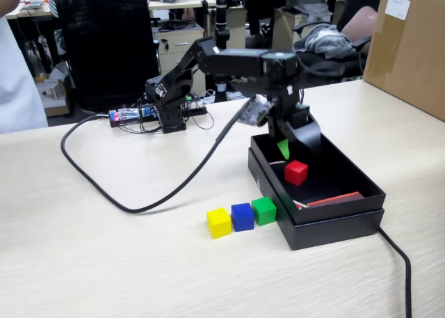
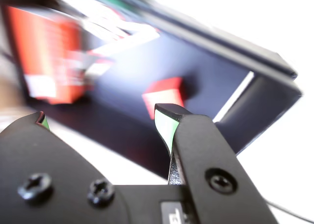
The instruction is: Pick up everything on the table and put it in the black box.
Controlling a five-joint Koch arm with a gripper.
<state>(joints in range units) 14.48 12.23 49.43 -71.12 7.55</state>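
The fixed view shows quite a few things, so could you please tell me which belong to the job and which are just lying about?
Job:
red cube, inside the black box
yellow cube
blue cube
green cube
gripper, open

Lying about:
black cable
brown carton

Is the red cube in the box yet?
In: the red cube rests on the box floor, apart from the open gripper.
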